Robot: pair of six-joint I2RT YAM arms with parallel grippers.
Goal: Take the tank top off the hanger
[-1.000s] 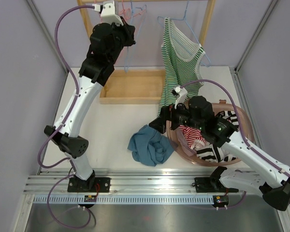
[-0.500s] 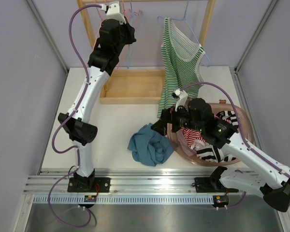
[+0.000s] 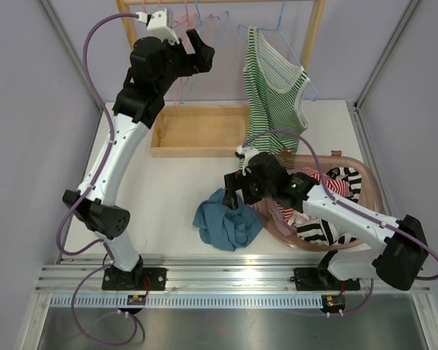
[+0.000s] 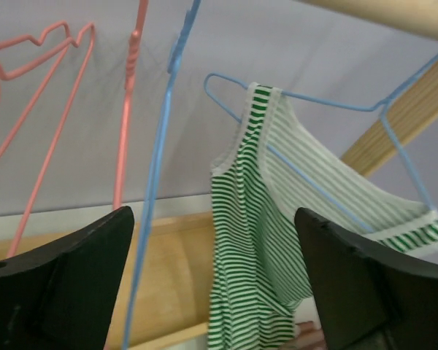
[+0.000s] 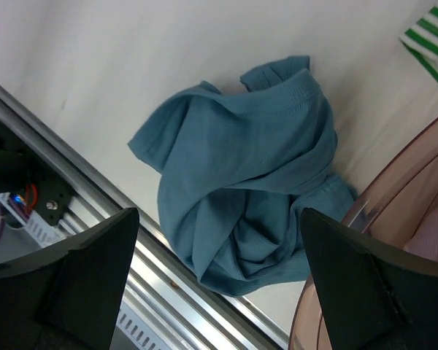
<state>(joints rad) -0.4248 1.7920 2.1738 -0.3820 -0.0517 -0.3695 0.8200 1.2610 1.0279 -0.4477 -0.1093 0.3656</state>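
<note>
The green-and-white striped tank top (image 3: pixel 274 95) hangs on a blue wire hanger (image 3: pixel 281 22) from the wooden rail at the back. One strap sits over the hanger's shoulder (image 4: pixel 328 106), and the body (image 4: pixel 263 240) drapes down. My left gripper (image 3: pixel 201 49) is raised by the rail, left of the tank top, open and empty (image 4: pixel 215 292). My right gripper (image 3: pixel 232 193) hovers open over a crumpled teal garment (image 5: pixel 241 189) on the table, holding nothing (image 5: pixel 219 284).
An empty blue hanger (image 4: pixel 160 146) and pink hangers (image 4: pixel 51 124) hang left of the tank top. The rack's wooden base (image 3: pixel 197 131) lies below. A pink basket (image 3: pixel 378 197) of striped clothes stands at the right. A metal rail (image 5: pixel 168 270) runs along the front edge.
My left gripper has opened beside the hangers. My right arm has moved down above the teal garment.
</note>
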